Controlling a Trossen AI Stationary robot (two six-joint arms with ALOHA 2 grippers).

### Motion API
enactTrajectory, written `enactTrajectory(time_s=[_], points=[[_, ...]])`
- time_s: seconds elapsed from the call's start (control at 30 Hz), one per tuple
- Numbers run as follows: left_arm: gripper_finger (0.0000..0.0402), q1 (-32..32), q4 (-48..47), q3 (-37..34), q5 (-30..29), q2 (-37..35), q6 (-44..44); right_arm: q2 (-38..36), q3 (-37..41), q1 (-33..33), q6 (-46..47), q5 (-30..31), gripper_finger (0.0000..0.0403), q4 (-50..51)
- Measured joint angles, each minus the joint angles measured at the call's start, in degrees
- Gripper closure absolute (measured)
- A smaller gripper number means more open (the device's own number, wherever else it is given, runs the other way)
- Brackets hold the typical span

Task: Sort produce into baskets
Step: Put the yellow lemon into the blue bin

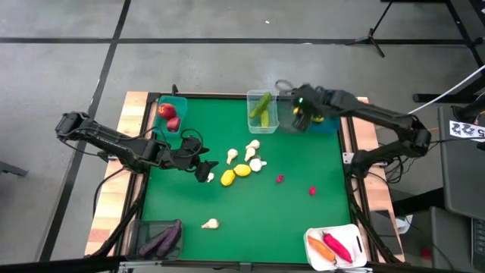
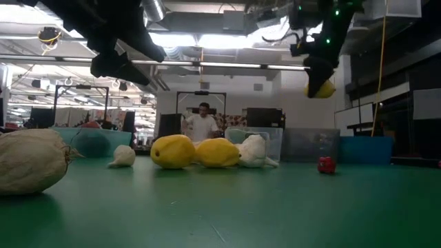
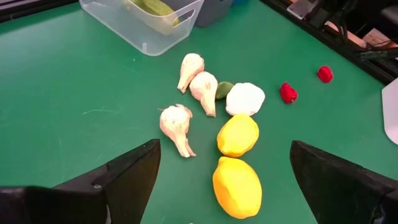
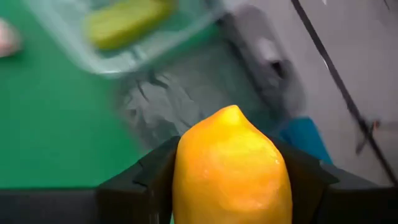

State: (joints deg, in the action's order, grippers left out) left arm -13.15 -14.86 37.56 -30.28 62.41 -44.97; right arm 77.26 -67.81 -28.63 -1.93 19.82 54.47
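A lemon (image 4: 231,168) was clamped in the right end effector (image 1: 305,117) above the far bins; released early, it could land in the grey bin (image 4: 180,106). The left end effector (image 1: 201,168) gaped empty near the garlic (image 3: 176,124).

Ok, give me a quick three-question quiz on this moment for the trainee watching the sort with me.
1. True or false: the right gripper is empty.
2. Multiple choice: how many lemons lie on the green table ahead of the left gripper? A) one B) two C) four
3. Short answer: what is in the clear basket?

Key:
1. False. It is shut on a lemon, held up near the far right baskets.
2. B. Two lemons lie together beside the garlic bulbs, and the left gripper is open above them.
3. Green cucumbers.
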Motion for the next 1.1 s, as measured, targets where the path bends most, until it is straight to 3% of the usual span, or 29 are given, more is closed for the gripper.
enactTrajectory(time_s=[0.2, 0.47, 0.77, 1.1], points=[[0.0052, 0.00, 0.03, 0.00, 0.00, 0.00, 0.00, 0.08, 0.00, -13.91, 0.56, -4.36, 0.0186, -1.63], [0.0052, 0.00, 0.03, 0.00, 0.00, 0.00, -0.02, 2.63, 0.59, -27.03, 12.51, -4.99, 0.0196, -5.48], [0.0052, 0.00, 0.07, 0.00, 0.00, 0.00, -0.02, 5.95, 7.88, -30.73, 18.24, -4.83, 0.0183, -12.99], [0.0052, 0.00, 0.19, 0.00, 0.00, 0.00, -0.04, 10.32, 9.22, -30.68, 18.46, -3.02, 0.0167, -14.61]])
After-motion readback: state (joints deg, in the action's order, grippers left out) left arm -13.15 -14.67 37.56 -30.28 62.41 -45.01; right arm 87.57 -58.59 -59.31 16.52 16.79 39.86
